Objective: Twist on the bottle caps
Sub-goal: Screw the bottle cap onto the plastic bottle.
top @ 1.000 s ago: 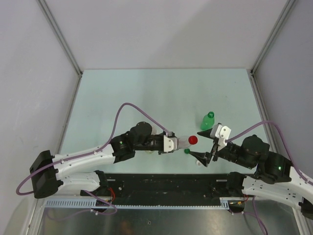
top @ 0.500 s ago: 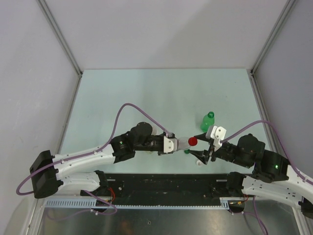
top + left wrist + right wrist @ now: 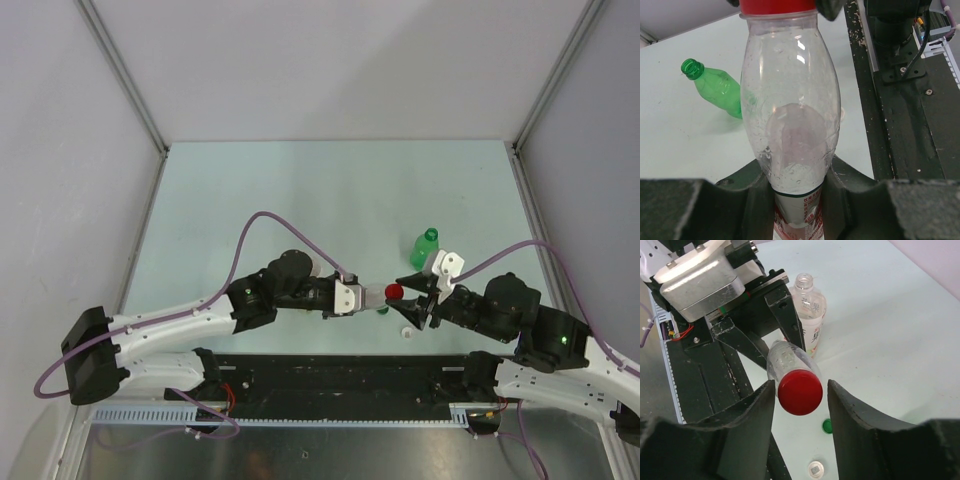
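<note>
No writing could be read. The capped clear bottle (image 3: 790, 125) carried a red-and-white label (image 3: 799, 220) at its end far from the red cap (image 3: 800, 391), its print too tiny. The upright clear bottle (image 3: 809, 315) behind the red cap bore dark, blurred characters.

Two slim arms side by side, left arm (image 3: 165, 322) and right arm (image 3: 507, 300), each with white shells over the long links and round black housings at the joints. A small green light (image 3: 247, 293) on one black joint of each. A purple cable (image 3: 270, 213) looping from base to wrist. At the left gripper (image 3: 371, 296) and right gripper (image 3: 406, 296), a white and silver block (image 3: 700, 277) with small screws, then thick, matte black, wedge-shaped fingers (image 3: 747, 420). A thin red wire (image 3: 682, 331) at the base of each arm.
</note>
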